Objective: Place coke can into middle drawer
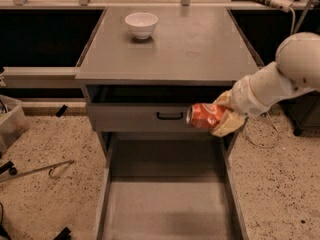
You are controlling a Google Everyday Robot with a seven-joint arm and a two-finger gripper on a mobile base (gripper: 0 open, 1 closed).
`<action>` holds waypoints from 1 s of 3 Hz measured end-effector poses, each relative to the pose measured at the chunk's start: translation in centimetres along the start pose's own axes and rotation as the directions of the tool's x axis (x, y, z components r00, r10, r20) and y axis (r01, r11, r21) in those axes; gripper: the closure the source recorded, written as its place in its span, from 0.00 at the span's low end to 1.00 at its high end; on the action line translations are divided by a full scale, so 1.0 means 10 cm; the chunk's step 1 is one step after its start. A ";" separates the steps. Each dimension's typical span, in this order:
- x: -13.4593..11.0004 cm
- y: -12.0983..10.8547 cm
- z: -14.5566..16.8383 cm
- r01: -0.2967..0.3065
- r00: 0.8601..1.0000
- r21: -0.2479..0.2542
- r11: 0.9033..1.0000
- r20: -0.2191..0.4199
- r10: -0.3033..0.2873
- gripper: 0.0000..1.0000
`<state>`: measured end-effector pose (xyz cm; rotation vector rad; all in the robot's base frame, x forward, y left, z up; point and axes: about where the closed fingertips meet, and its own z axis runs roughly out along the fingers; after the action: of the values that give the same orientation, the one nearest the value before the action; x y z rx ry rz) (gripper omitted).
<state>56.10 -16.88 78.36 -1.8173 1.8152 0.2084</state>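
My gripper (220, 115) is shut on the coke can (206, 115), a red-orange can held on its side with its silver end pointing left. It hangs in front of the cabinet, level with the grey drawer front (150, 117), over the right side of the open middle drawer (167, 204). The drawer is a wide shallow grey tray pulled out toward me. The white arm reaches in from the right.
A white bowl (141, 24) stands at the back left of the cabinet top (190, 49). A clear bin (10, 124) and a metal rod (35, 170) lie on the speckled floor at the left. A cable lies on the floor at the right.
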 end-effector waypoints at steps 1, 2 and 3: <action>0.09 0.15 0.11 -0.013 1.000 -0.030 0.999 -0.010 0.012 1.00; 0.08 0.14 0.10 -0.011 1.000 -0.028 1.000 -0.009 0.011 1.00; 0.16 0.34 0.35 -0.046 0.998 -0.023 0.999 0.036 0.047 1.00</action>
<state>53.89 -16.34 73.79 -1.7759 1.8380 0.2780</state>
